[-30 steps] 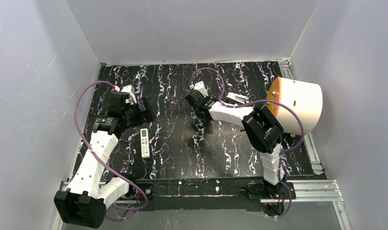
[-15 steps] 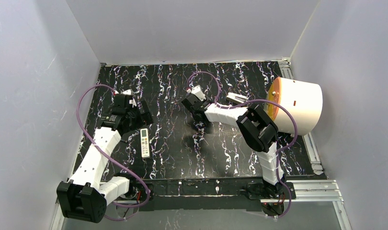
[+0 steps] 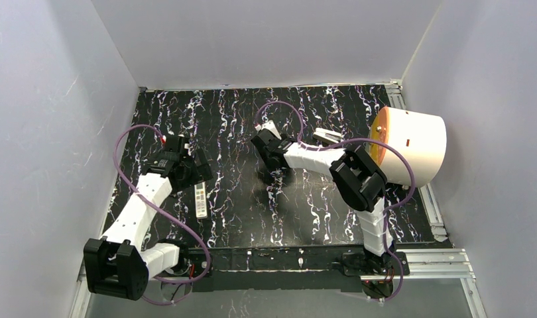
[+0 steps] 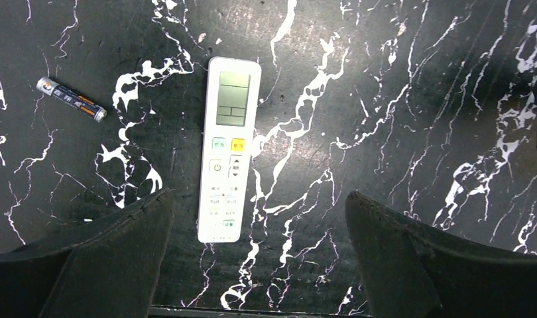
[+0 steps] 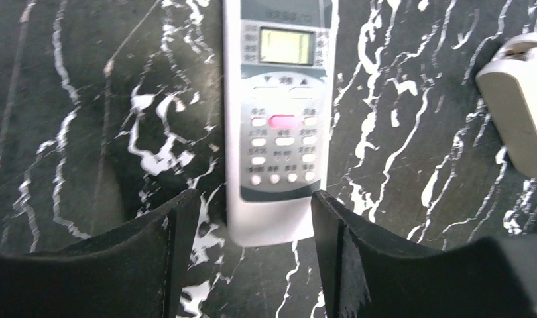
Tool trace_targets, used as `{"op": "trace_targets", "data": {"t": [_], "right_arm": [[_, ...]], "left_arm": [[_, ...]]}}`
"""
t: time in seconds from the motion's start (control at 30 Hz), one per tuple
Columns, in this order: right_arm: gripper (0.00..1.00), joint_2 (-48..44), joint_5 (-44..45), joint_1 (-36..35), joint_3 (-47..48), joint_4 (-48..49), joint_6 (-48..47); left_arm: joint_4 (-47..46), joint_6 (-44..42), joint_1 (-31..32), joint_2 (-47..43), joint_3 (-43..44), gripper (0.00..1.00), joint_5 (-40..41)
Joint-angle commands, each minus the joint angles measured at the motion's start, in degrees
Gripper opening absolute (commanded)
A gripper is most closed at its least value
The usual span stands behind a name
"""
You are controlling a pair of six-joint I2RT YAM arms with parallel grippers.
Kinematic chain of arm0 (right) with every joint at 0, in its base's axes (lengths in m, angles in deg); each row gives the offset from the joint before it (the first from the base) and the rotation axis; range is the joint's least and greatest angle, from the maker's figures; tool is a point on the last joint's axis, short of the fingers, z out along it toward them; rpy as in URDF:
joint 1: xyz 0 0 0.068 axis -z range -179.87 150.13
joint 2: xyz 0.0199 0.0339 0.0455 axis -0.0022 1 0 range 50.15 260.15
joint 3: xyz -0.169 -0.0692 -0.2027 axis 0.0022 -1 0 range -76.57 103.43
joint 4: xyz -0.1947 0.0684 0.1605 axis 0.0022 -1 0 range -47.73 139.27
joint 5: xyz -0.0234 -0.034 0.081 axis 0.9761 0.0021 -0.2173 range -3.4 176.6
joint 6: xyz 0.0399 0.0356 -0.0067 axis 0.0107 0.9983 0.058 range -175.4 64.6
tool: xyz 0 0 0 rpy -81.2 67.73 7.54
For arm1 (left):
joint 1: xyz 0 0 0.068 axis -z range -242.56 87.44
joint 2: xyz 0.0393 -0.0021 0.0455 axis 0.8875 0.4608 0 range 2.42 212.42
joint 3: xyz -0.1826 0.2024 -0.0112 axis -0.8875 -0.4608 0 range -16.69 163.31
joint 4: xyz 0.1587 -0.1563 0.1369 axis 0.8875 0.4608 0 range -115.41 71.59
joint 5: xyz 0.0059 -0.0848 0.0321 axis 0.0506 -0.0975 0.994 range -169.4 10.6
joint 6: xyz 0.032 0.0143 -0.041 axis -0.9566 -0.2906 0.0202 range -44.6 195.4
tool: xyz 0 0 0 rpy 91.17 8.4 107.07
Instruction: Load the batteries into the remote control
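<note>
Top view, surface: black table [image 3: 305,212] veined with white like marble, metal rails [image 3: 433,258] along its near and right edges.
Top view, room: plain pale walls [image 3: 266,40] on three sides; a big white drum [image 3: 418,146] with an orange face lies at the right.
Top view, arms: left gripper [image 3: 201,171] hangs over the far end of the white remote [image 3: 200,202]; right gripper [image 3: 271,165] is at mid-table, near a small white plastic piece [image 3: 327,137].
Top view, missing: no battery can be made out.
Left wrist, only here: one battery [image 4: 71,99], dark with orange and a silver cap, lies on the table left of the white remote, apart from it.
Left wrist, jaws: wide apart, holding nothing.
Left wrist, writing: button legends too small to read.
Right wrist, only here: a grey-faced remote [image 5: 281,119] with a pink button, its near end between the fingers [image 5: 153,265].
Right wrist, jaws: apart; contact cannot be told.
Right wrist, writing: blurred.
</note>
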State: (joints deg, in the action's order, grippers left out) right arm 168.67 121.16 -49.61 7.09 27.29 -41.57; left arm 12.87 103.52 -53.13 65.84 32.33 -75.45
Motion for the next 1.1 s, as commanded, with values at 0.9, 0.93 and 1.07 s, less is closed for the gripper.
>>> {"op": "trace_targets", "data": {"t": [0.9, 0.93, 1.07], "right_arm": [[0.76, -30.74, -25.10, -0.27, -21.32, 12.21, 15.86], [0.77, -30.84, -25.22, -0.24, -21.29, 12.30, 15.88], [0.76, -30.98, -25.76, -0.23, -21.17, 12.28, 15.97]], "left_arm": [[-6.66, 7.84, -0.12, 14.81, -8.85, 0.50, -2.02], [-6.60, 7.83, -0.05, 15.49, -8.73, 0.50, -1.89], [-6.07, 8.09, 0.43, 18.29, -7.80, 0.41, -0.85]]}}
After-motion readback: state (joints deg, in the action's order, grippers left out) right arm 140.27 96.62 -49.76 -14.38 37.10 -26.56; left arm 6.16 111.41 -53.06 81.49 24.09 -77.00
